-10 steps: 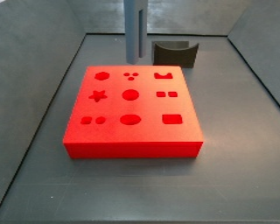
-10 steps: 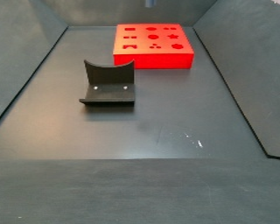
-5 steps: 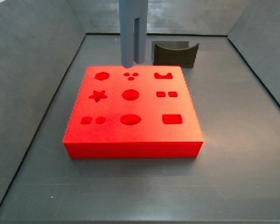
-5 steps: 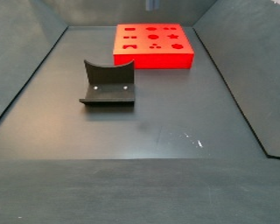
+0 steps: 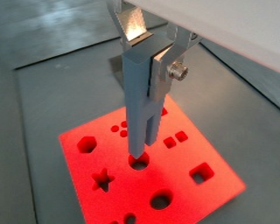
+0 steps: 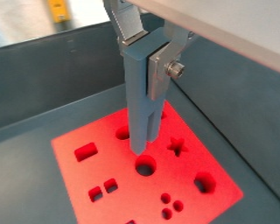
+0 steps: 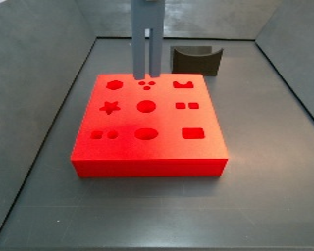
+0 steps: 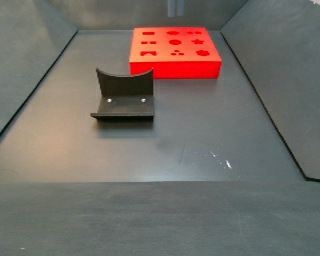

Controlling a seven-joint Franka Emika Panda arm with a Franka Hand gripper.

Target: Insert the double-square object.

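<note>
My gripper (image 5: 150,59) is shut on the top of the double-square object (image 5: 139,101), a long slim grey-blue bar that hangs upright with its two prongs pointing down. Both wrist views show it, the gripper (image 6: 147,58) clamping the bar (image 6: 143,105) between silver fingers (image 5: 133,22). In a side view the bar (image 7: 145,39) comes down from above the frame. Its prong tips sit just over the far part of the red board (image 7: 121,157). I cannot tell whether they touch it. A pair of small square holes (image 7: 186,104) lies to the right of the tips.
The red board (image 8: 203,68) has several differently shaped holes, including a star (image 7: 110,107) and round holes (image 7: 145,106). A dark grey curved block (image 7: 196,59) stands behind the board and shows in the other side view too (image 8: 124,96). Grey walls enclose the dark floor.
The bar has come down closer to the red board and shifted slightly left. Its two prongs now show apart in the side view. The board and the block have not moved.
</note>
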